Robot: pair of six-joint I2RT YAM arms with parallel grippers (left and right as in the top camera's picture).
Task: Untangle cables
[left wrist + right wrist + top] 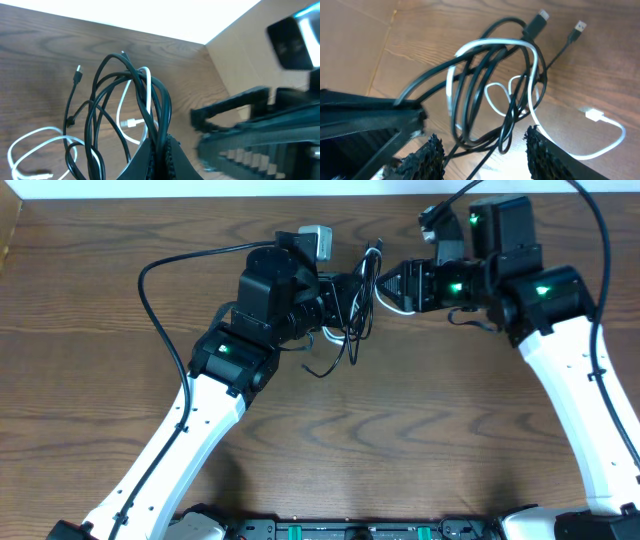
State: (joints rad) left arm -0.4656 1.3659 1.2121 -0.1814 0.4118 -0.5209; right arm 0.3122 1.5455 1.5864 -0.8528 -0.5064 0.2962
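A tangle of black cables (355, 315) and a white cable (392, 307) hangs at the table's far middle. My left gripper (345, 288) is shut on black cable strands and holds the bundle up; in the left wrist view the black loops (150, 100) rise from the closed jaws (163, 150), with the white cable (30, 140) trailing on the wood. My right gripper (385, 283) is open, just right of the tangle. In the right wrist view its fingers (482, 152) straddle the lowest black loops (485, 100) without gripping, and the white cable (600, 130) loops away.
The brown wooden table (400, 430) runs under both arms. A thicker black arm cord (150, 300) arcs at the left. A pale wall or board edge (235, 55) stands behind the table.
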